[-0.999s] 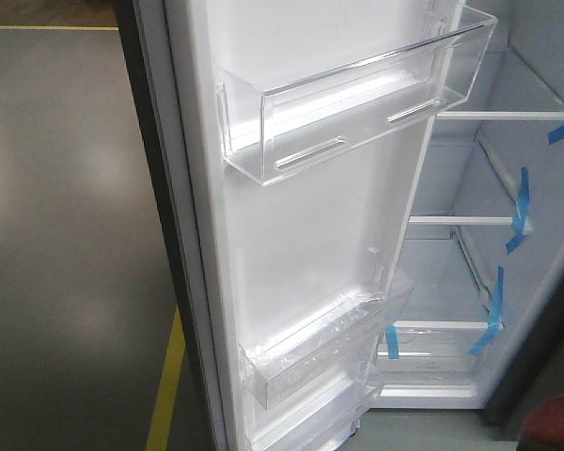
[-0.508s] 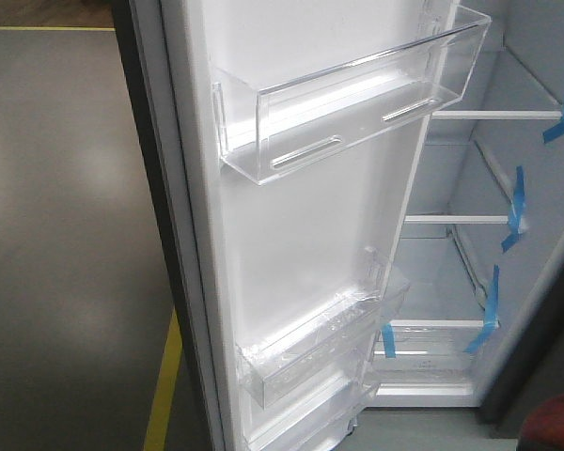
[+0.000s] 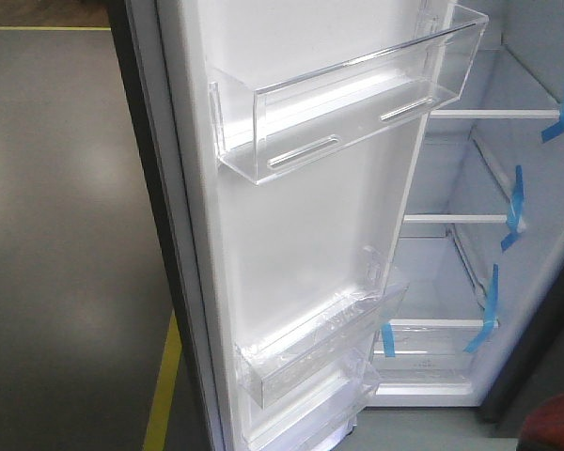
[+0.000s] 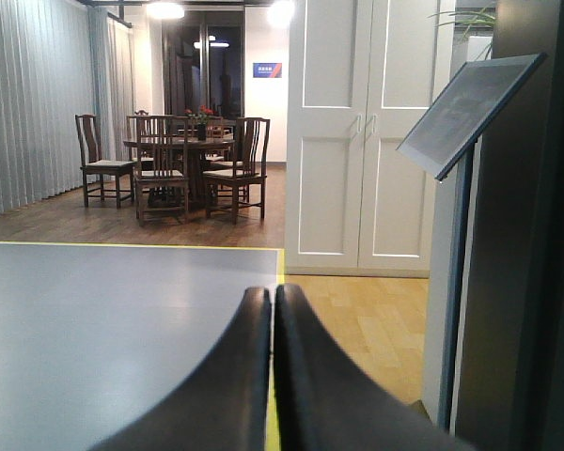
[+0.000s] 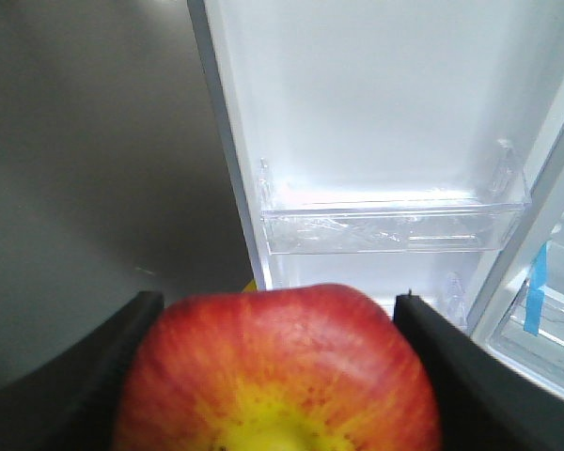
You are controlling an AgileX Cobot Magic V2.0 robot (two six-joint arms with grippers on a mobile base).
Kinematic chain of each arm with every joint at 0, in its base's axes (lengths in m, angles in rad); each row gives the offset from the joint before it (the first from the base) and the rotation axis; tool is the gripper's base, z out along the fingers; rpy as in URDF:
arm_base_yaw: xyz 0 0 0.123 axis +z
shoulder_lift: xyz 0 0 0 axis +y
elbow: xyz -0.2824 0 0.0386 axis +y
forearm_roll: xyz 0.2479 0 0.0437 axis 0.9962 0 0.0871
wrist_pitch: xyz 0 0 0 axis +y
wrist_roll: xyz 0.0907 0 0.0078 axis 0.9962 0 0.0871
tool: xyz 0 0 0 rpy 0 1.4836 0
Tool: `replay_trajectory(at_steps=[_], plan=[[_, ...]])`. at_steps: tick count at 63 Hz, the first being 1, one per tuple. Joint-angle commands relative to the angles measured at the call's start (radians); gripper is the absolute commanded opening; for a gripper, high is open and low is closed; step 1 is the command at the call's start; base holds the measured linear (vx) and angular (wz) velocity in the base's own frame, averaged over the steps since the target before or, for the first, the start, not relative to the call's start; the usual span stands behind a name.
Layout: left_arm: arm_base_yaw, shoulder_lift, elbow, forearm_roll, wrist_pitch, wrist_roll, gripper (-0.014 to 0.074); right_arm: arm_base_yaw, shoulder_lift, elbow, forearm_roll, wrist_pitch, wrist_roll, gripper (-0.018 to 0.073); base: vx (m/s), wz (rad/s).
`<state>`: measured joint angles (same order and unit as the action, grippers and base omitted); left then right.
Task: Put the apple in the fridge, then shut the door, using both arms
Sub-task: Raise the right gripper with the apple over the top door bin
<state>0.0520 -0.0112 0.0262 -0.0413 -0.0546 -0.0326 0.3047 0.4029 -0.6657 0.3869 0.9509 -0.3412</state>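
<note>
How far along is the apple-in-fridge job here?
Done: the door stands open, and the right gripper is shut on the apple. In hand: the apple faces the door's bins, not yet inside the fridge. Remaining: set it on a shelf, release, shut the door. The left gripper is shut, empty.

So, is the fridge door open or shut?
Open. The door shows its white inner side with clear bins; beside it, the fridge interior is exposed, with shelves and blue tape.
</note>
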Motion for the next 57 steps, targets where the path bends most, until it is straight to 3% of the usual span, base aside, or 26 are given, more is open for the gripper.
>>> replay_trajectory(at_steps=[1, 30, 57], plan=[[-0.002, -0.016, 0.028, -0.006, -0.075, -0.010, -0.0006, -0.002, 0.007, -0.026, 0.018, -0.069, -0.006, 0.0379, 0.00, 0.00], [-0.002, -0.016, 0.028, -0.006, -0.075, -0.010, -0.0006, -0.002, 0.024, -0.028, 0.035, -0.102, 0.000, 0.0379, 0.00, 0.00], [-0.002, -0.016, 0.028, -0.006, -0.075, -0.010, -0.0006, -0.002, 0.376, -0.287, -0.172, -0.101, 0.083, 0.0379, 0.00, 0.00]])
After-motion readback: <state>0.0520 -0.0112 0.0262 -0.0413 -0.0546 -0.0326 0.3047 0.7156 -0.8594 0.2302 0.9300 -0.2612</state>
